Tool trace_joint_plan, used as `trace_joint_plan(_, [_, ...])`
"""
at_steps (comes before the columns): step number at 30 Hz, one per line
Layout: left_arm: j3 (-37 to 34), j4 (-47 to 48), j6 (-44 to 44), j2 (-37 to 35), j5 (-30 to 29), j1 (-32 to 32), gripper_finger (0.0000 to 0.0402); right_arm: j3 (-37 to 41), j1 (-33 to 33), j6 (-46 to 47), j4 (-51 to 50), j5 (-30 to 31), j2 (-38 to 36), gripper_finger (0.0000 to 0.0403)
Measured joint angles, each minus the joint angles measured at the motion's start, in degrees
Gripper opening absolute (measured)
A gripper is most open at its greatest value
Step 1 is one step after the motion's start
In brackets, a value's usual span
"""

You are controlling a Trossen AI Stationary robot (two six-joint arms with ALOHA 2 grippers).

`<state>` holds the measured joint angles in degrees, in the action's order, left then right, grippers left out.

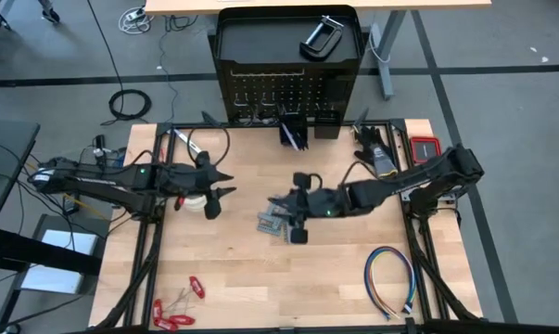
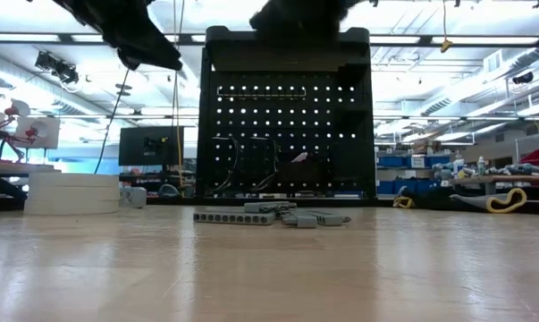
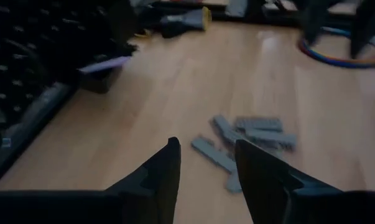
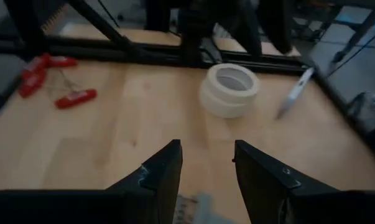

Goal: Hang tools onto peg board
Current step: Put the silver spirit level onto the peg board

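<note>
The peg board [image 1: 288, 70] stands upright at the table's far edge, with a black C-clamp [image 1: 323, 35] lying on its top tray. Several grey metal pieces [image 1: 274, 224] lie in a heap at mid-table. My right gripper [image 4: 206, 144] hovers open high above them [image 4: 196, 205], nothing between its fingers. My left gripper [image 3: 206, 143] is open and empty in the air over the stacked white tape rolls [image 1: 197, 204], pointing toward the grey pieces [image 3: 249, 134]. Red-handled tools [image 1: 172, 311] lie at the near left corner.
A multicoloured wire loop [image 1: 390, 278] lies near the right front corner, and a small red case [image 1: 425, 147] sits at the far right. Two small black bins [image 1: 307, 128] hang at the peg board's foot. A silver tool [image 4: 296, 93] lies beyond the tape rolls [image 4: 229, 90].
</note>
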<state>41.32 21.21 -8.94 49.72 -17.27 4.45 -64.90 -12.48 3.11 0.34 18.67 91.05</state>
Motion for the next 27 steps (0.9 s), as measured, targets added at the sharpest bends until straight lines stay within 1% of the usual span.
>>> trace_joint_plan(3, [-0.43, 4.02, -1.36, 0.06, 1.09, 1.56, 0.0159, 5.46, -0.87, 6.99, 5.27, 3.71, 0.0, 0.0158])
trace_joint_plan(6, [-0.93, 10.54, -7.85, 0.13, 0.19, 2.69, 0.0159, 8.91, -1.4, 11.39, 9.55, 4.4, 0.27, 0.0158])
trace_joint_plan(7, [-1.02, 13.61, -9.84, 0.06, -0.97, 2.78, 0.0159, 9.73, -1.73, 12.51, 11.31, 4.45, 0.57, 0.0158])
trace_joint_plan(9, [-1.12, 17.65, -13.47, 0.08, -6.3, 2.58, 0.0159, 11.12, -2.24, 13.64, 13.49, 4.43, 1.04, 0.0159])
trace_joint_plan(10, [-1.18, 18.34, -15.6, 0.25, -9.51, 1.97, 0.0159, 11.25, -2.32, 13.69, 16.16, 4.42, 1.94, 0.0159])
trace_joint_plan(11, [-1.22, 18.69, -17.09, 0.67, -11.42, 0.71, 0.0159, 11.31, -2.4, 13.63, 18.26, 4.4, 2.42, 0.0159])
trace_joint_plan(13, [-1.31, 18.6, -19.15, 2.71, -10.61, -3.83, 0.0157, 11.76, -2.64, 12.96, 22.27, 4.72, 3.47, 0.0159])
trace_joint_plan(15, [-1.36, 17.25, -19.26, 4.77, -7.27, -9.21, 0.0156, 11.62, -2.62, 11.79, 26.28, 5.24, 4.85, 0.0159])
trace_joint_plan(16, [-1.4, 16.64, -17.95, 6.07, -5.67, -12.15, 0.0155, 11.69, -2.66, 11.48, 28.47, 5.7, 5.6, 0.0159])
trace_joint_plan(18, [-1.36, 13.15, -11.8, 9.07, -1.92, -18.44, 0.0153, 11.66, -2.66, 10.55, 31.01, 5.72, 6.58, 0.0159])
trace_joint_plan(20, [-0.77, 13.19, -4.75, 12.19, 4.24, -24.95, 0.0152, 11.64, -2.71, 10.39, 32.83, 5.6, 7.42, 0.0159])
trace_joint_plan(22, [1.95, 13.61, -0.85, 16.17, 9.27, -30.56, 0.0152, 11.71, -3.12, 10.3, 32.13, 5.59, 7.47, 0.0159])
trace_joint_plan(24, [4.98, 16.21, 2.7, 19.79, 10.44, -34.85, 0.0152, 11.67, -3.44, 10.24, 32.01, 5.56, 7.45, 0.0159])
trace_joint_plan(27, [10.61, 22.16, 10.21, 26.53, 9.92, -38.75, 0.0152, 11.68, -3.75, 9.03, 31.31, 5.45, 7.48, 0.0159])
